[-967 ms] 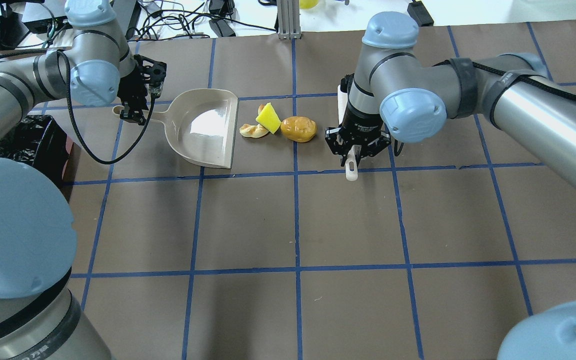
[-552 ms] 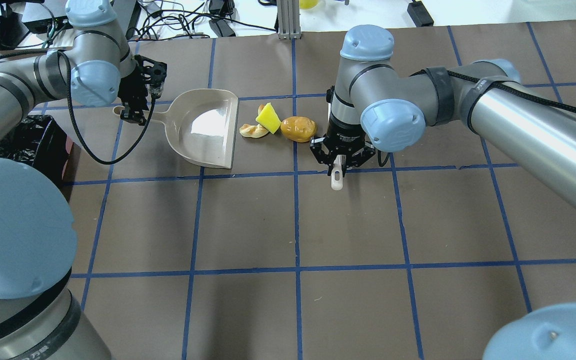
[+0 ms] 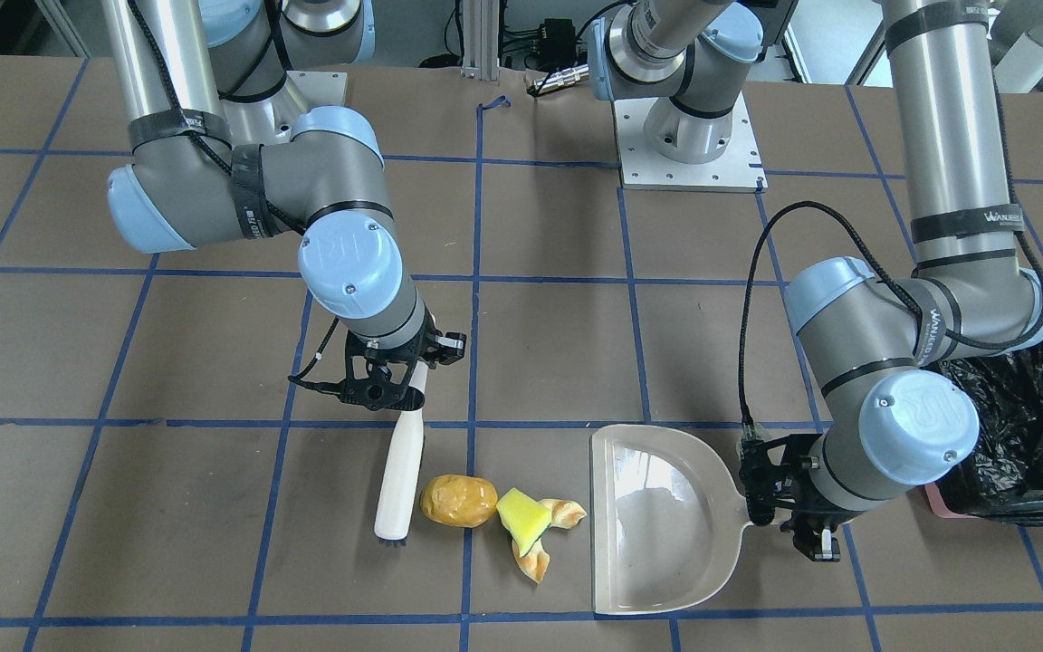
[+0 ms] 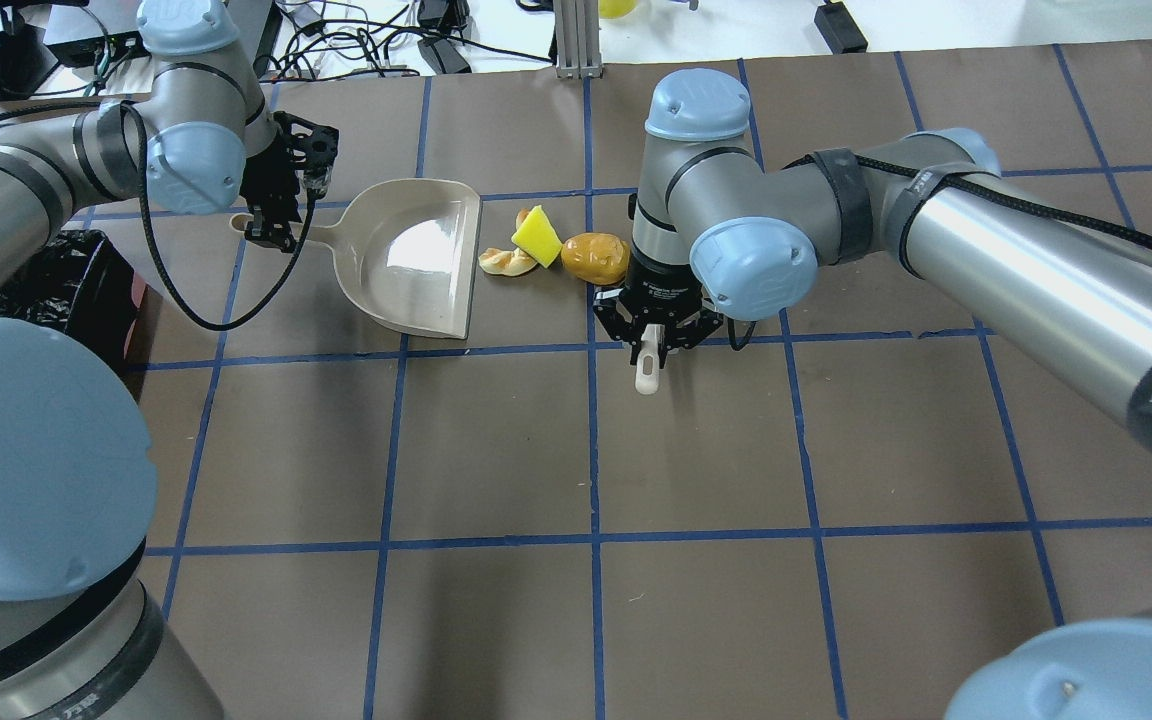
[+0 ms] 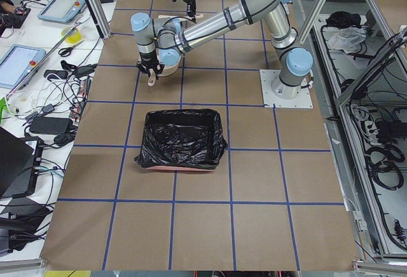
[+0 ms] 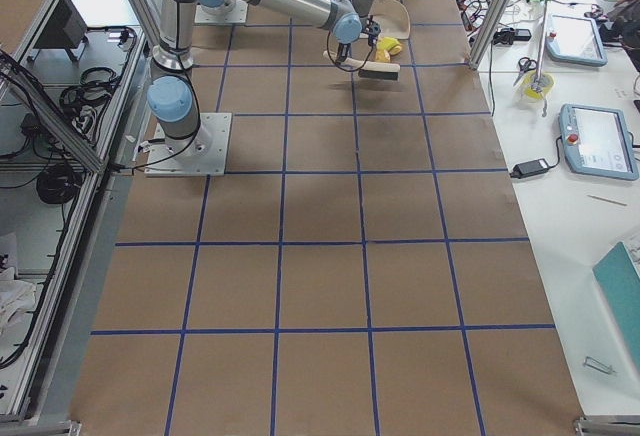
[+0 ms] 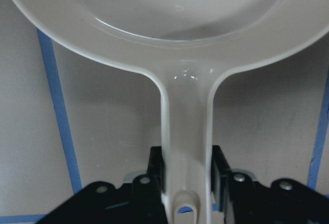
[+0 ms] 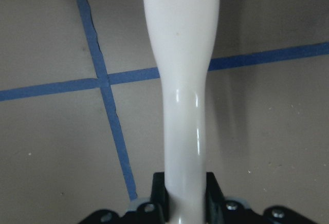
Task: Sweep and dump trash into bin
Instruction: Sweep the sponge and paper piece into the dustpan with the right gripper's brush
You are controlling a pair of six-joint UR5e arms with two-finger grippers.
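White brush [image 3: 399, 471] gripped by downward-pointing right hand [image 3: 392, 396], left hand [image 3: 768, 496] gripping dustpan handle [image 7: 185, 131]

The beige plastic dustpan [image 4: 416, 255] is smooth and glossy, as is the white plastic brush handle [image 3: 399, 471]. The bin's black plastic bag [image 5: 181, 138] is crinkly and shiny; the brown paper-like table cover [image 4: 496, 450] is matt.
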